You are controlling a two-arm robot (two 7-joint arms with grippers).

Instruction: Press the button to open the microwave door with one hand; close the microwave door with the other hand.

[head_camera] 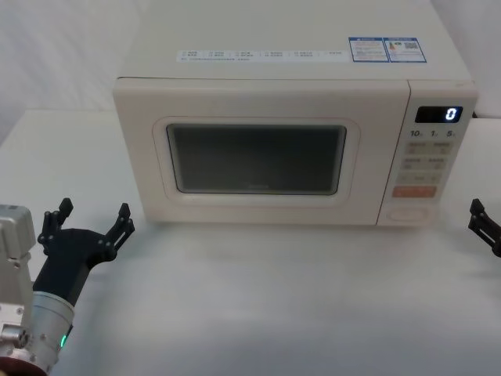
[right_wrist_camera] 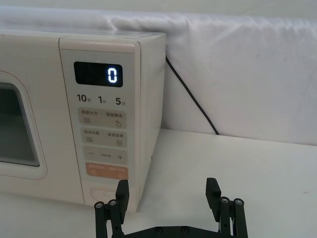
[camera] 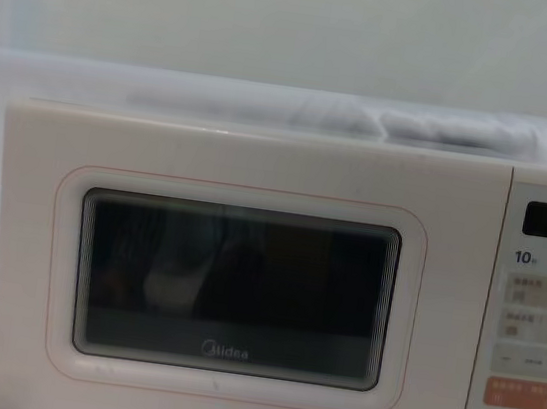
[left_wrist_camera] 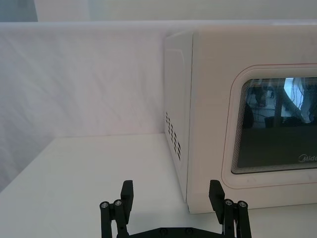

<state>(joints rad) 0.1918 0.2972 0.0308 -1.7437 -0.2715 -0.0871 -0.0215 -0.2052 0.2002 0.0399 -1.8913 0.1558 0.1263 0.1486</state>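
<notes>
button first: near us, our right gripper hangs with fingers spread and empty, low beside the microwave's right front corner, and the wide pill key sits just ahead and to its left, long axis level. our left gripper, also spread and empty, waits off the microwave door's far side; farther back, that door is shut.

Plenty of bare white table on the near side of the big cream boxy microwave, nothing lying between it and either gripper. Open strips run along its left and right sides too. Only snag: a thin black cable hangs down the white backdrop far right, looks like it reaches the tabletop.
</notes>
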